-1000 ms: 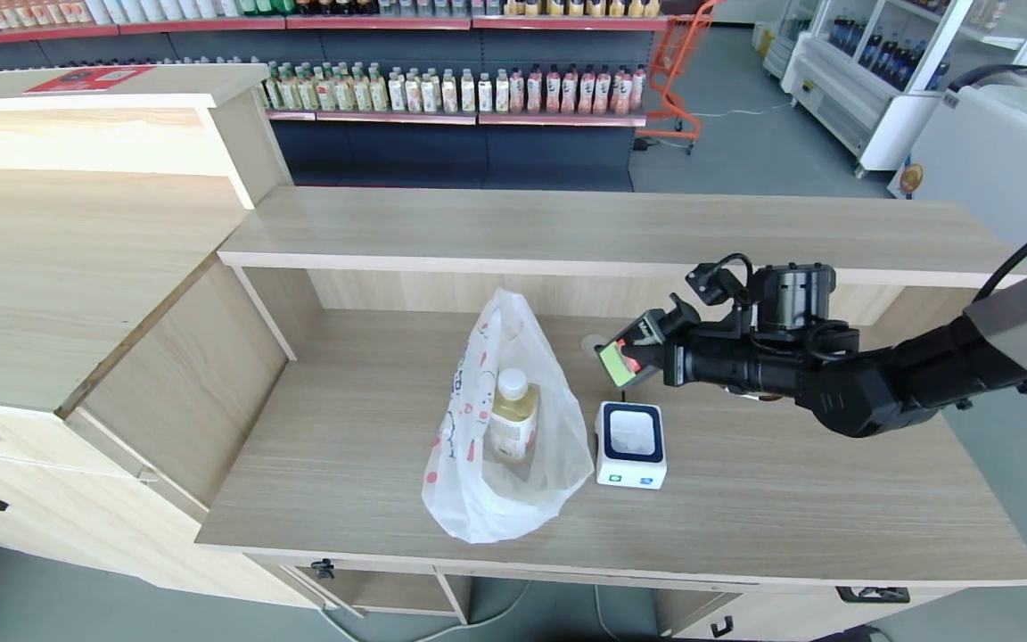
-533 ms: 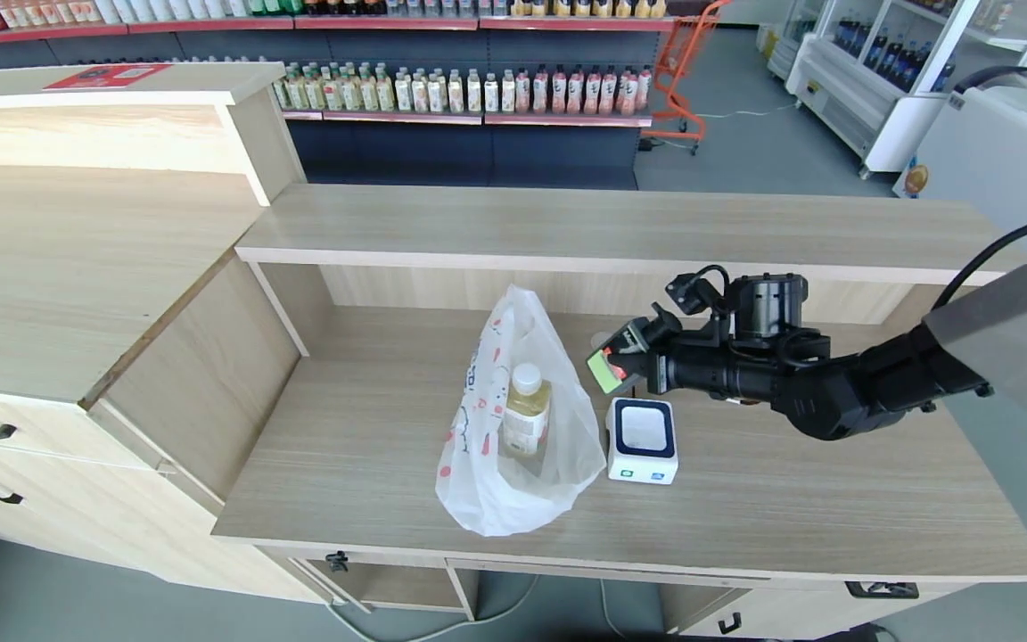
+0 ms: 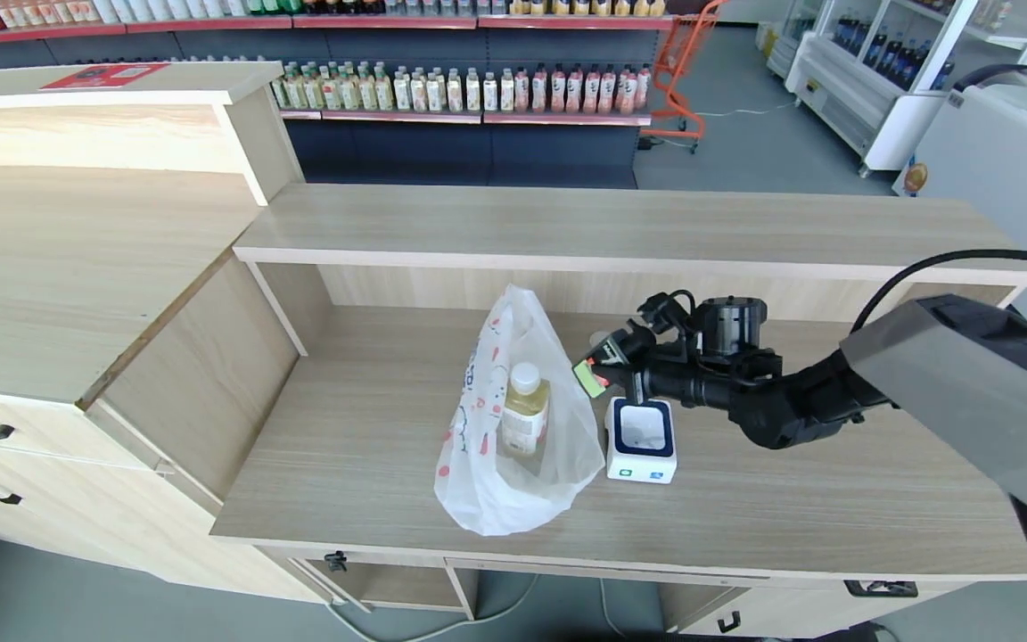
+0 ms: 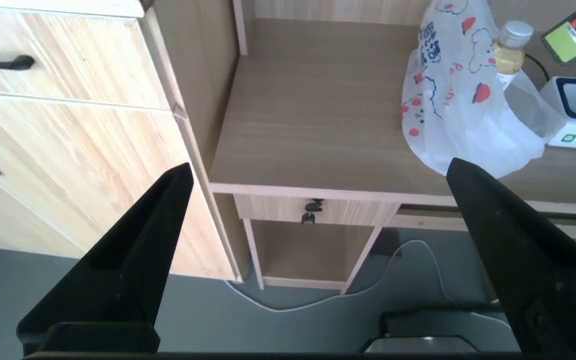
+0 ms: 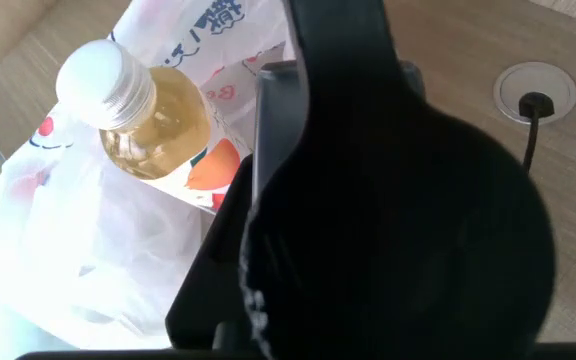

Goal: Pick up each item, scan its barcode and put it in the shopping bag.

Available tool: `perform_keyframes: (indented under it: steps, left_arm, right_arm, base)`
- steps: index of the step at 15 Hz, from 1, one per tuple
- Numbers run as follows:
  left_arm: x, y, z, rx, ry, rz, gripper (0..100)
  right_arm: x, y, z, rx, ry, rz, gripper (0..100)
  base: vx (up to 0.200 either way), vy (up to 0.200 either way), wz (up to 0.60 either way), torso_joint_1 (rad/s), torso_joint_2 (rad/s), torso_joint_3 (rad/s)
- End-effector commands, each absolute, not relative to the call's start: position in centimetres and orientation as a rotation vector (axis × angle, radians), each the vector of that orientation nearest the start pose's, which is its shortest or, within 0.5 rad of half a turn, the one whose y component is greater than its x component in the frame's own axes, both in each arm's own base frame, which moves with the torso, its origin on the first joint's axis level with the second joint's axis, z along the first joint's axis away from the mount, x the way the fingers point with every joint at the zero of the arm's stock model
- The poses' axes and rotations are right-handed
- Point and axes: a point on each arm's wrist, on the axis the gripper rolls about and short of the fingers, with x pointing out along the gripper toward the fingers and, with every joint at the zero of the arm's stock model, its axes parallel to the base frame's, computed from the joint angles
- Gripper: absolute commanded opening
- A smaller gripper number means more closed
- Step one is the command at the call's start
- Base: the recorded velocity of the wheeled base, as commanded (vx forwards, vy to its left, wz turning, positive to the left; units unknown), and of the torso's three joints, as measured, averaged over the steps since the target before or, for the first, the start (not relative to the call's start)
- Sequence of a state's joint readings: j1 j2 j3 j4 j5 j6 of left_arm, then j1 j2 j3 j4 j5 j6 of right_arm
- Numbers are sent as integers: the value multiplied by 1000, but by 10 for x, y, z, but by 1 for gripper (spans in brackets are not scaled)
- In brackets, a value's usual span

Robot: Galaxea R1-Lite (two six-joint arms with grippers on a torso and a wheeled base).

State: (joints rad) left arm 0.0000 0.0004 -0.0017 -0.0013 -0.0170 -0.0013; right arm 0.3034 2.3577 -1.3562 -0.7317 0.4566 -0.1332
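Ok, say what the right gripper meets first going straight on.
Probably the bag: the right gripper, shut on a green item, aims at its side from above the scanner; depth is unclear.

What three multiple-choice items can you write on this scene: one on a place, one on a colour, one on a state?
1. Where is the bottle?
A) in the bag
B) on the floor
C) on a chair

2. What colour is its cap?
A) red
B) white
C) black

3. How is the right gripper?
A) open and empty
B) shut on a small green item
C) shut on the bag

Answers:
1 A: the bottle stands upright inside the thin plastic bag.
2 B: the cap shows white in the head and right wrist views.
3 B: the gripper clamps the item, just beside the bag.
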Motion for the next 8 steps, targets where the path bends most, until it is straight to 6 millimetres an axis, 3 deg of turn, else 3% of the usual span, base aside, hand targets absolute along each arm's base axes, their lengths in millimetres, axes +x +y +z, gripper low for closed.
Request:
perform_keyframes:
  steps: [1,8]
  left_arm:
    - [-23,0,76,-2,-3,-17,100]
    - [-23,0,76,-2,-3,-17,100]
  right_arm:
    - [453,165,51,-118,244,798,0]
    - [477,201,8,-267,197,863,0]
  base:
    - [0,0,0,0,0,0]
    - [0,0,0,0,0,0]
